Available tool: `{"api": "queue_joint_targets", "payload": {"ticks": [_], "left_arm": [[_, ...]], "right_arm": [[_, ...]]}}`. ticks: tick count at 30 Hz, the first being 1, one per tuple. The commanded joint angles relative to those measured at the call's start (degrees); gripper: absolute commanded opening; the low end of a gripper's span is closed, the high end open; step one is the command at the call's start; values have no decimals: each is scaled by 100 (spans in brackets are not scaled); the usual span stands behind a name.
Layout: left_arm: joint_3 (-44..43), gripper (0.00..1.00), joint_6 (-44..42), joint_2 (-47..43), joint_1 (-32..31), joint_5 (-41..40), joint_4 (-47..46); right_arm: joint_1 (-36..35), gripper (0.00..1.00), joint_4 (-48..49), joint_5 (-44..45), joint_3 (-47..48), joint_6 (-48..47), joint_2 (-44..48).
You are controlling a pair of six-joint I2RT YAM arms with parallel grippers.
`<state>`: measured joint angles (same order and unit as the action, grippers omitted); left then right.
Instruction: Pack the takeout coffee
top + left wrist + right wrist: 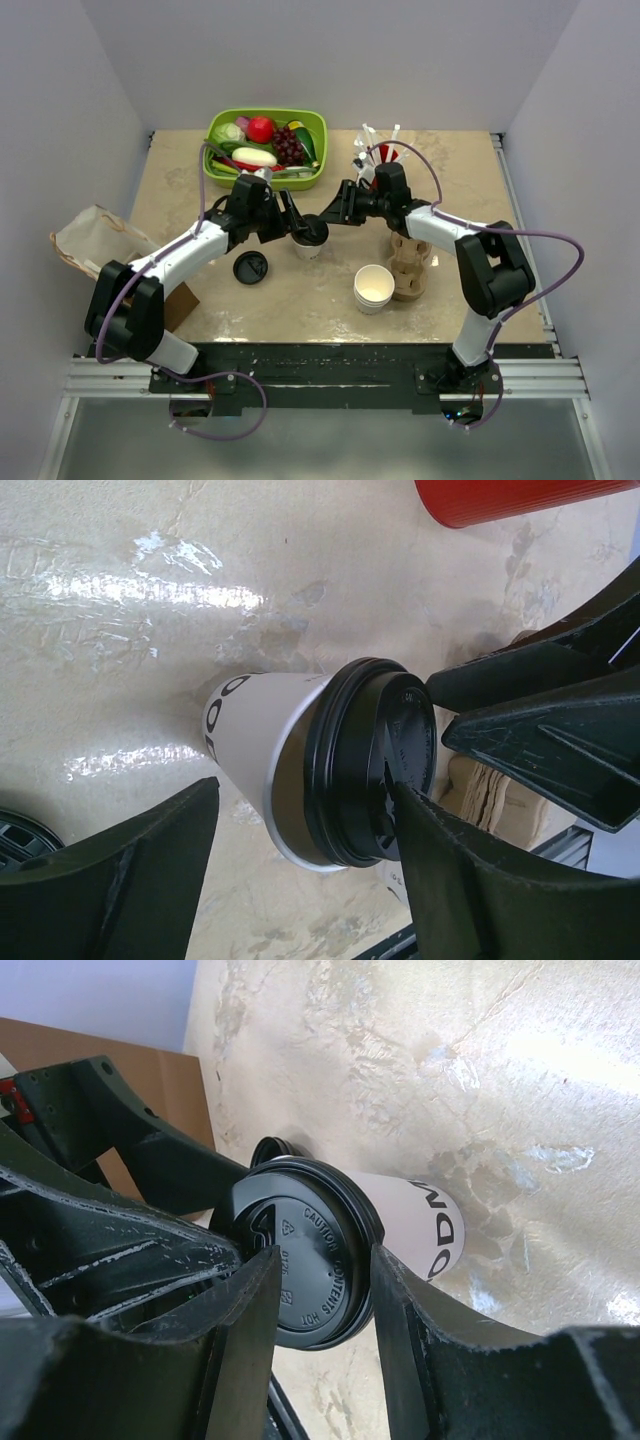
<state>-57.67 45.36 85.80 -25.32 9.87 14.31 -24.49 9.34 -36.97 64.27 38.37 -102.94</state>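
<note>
While upright, takeout coffee [318,770] on table, jaws just at its lid.

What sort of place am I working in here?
Probably a mock café packing bench inside a white-walled test cell: a lidded takeout coffee, a stack of lidless cups and a cardboard carrier.

Ref = takeout coffee [308,243], mid table [300,300]. Loose lid [250,267] near, front-left. Cup stack [373,287] front-rt, w/ carrier [410,265] just beside it, further rt. Produce bin [266,113] behind. Paper bag [95,240] far left.
</note>
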Motion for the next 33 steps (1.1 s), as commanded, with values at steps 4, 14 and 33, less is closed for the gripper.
{"api": "queue_joint_targets", "payload": {"ticks": [4,14,33], "left_arm": [[-174,70,78,42,-34,208,-297],[-183,59,34,51,-34,217,-253],[1,55,25,-90,-34,16,-148]], "right_arm": [[-56,45,24,-205,138,56,300],[-91,45,129,-504,112,188,362],[-258,45,-405,-198,252,-136,353]]}}
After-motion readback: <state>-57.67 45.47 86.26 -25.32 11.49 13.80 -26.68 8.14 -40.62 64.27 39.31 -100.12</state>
